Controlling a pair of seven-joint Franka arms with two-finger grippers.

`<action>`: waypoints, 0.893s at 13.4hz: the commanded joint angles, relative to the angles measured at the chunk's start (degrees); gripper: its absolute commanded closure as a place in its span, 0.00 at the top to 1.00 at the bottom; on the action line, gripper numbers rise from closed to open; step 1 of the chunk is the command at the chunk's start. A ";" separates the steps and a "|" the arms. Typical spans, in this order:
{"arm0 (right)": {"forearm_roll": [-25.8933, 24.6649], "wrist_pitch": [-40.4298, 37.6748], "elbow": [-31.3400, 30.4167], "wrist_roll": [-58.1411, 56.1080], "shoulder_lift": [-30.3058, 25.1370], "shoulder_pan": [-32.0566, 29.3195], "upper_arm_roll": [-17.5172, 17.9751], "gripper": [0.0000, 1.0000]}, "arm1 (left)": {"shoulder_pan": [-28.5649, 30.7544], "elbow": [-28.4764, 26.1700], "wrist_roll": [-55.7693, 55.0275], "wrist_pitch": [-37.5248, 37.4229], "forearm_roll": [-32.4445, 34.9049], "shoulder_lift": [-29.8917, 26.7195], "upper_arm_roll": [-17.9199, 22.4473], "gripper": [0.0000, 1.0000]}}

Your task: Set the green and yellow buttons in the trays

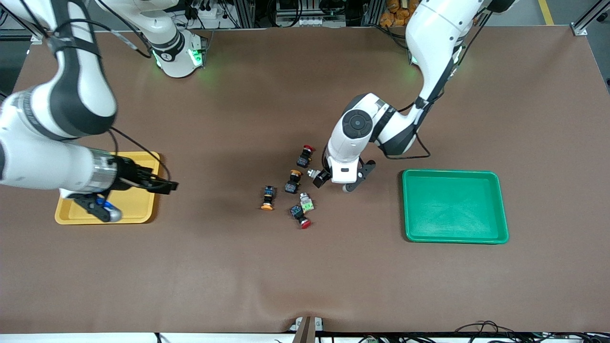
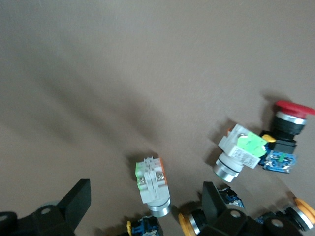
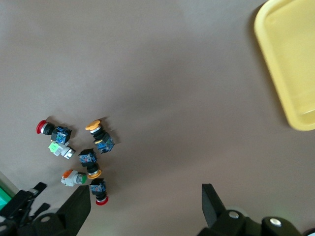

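We see one big brown table (image 1: 267,276). Two white arms reach over it, the right arm (image 1: 43,143) and the left arm (image 1: 429,52).

There are two trays. The yellow tray (image 1: 138,209) sits at the right arm's end of the table. The green tray (image 1: 455,207) sits toward the left arm's end. They are well apart.

There are two claws. The right gripper (image 3: 142,206) hangs up in the air over bare table beside the yellow tray, and its two fingers stand wide apart with nothing between them. The left gripper (image 1: 341,180) is down low over the bunch of buttons, and its fingers are spread wide too.

We count six buttons, all lying on the table between the two trays (closer to the green one).
- Two have yellow caps: one yellow button (image 1: 293,181) sits in the middle of the bunch, and the other yellow button (image 1: 268,197) is toward the right arm's end.
- Two are whitish. The orange-and-green whitish button (image 2: 152,184) lies between the left claw's open fingers; we cannot tell if they touch it. The green whitish button (image 1: 306,202) lies nearer the front camera.
- Two have red caps: one red button (image 1: 305,156) is farthest from the front camera, and the other red button (image 1: 301,217) is nearest, just beside the green whitish one.
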 commanded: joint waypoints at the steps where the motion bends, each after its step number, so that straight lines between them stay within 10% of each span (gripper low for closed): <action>1: 0.50 -0.45 1.76 2.85 0.76 1.65 -0.42 1.00 | -2.93 0.93 -5.31 2.46 1.77 2.12 1.96 1.00; 7: 0.32 1.67 0.71 2.94 1.55 3.84 -0.51 1.00 | -5.14 0.85 -10.42 7.21 4.50 5.81 2.41 0.95; 10: 0.41 1.58 0.53 3.02 1.82 4.11 -0.51 1.00 | -5.23 0.85 -10.59 9.14 4.50 6.69 2.41 0.59; 12: 0.41 1.67 0.44 3.02 1.91 5.16 -0.51 1.00 | -4.97 0.93 -10.60 9.58 4.50 6.78 2.41 0.00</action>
